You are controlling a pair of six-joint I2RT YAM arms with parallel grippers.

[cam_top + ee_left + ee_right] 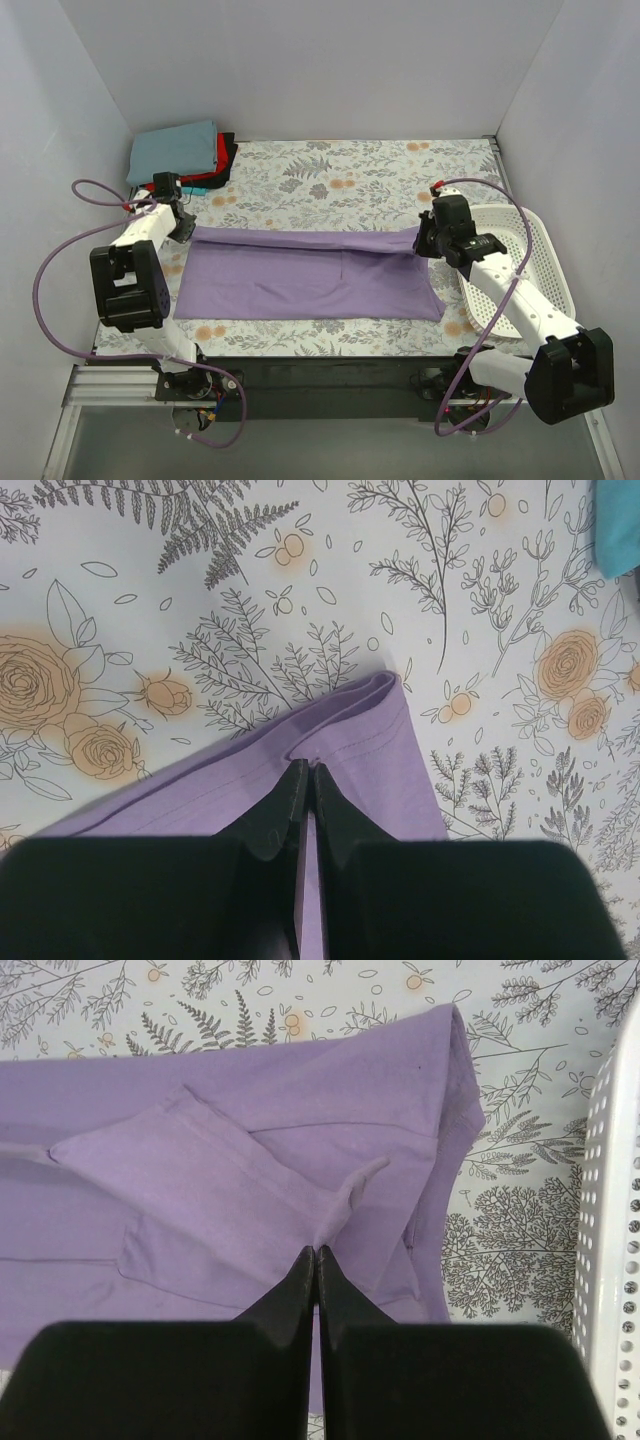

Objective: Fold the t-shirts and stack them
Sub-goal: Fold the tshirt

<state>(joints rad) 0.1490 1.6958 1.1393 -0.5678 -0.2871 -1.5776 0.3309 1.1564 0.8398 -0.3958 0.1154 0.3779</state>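
A lavender t-shirt (310, 285) lies spread widthwise across the floral worktop (330, 170), stretched between the two arms. The left gripper (305, 772) is pressed together on the shirt's far left corner, where a doubled hem shows just beyond its tips. The right gripper (315, 1252) is likewise closed, pinching a small raised peak of purple cloth near the shirt's right end.

From above, the far edge of the shirt runs as a taut band from one gripper to the other, lying over the flat layer beneath. This looks like the lengthwise fold in hand, with the far edge held at both ends, about to be let go there. The next move likely calls for both grippers to open and let go of the cloth.

A stack of folded t-shirts (180, 155), grey-blue on top with red and black beneath, sits in the far left corner, well apart. A white mesh basket (540, 250) sits just beside the right arm.
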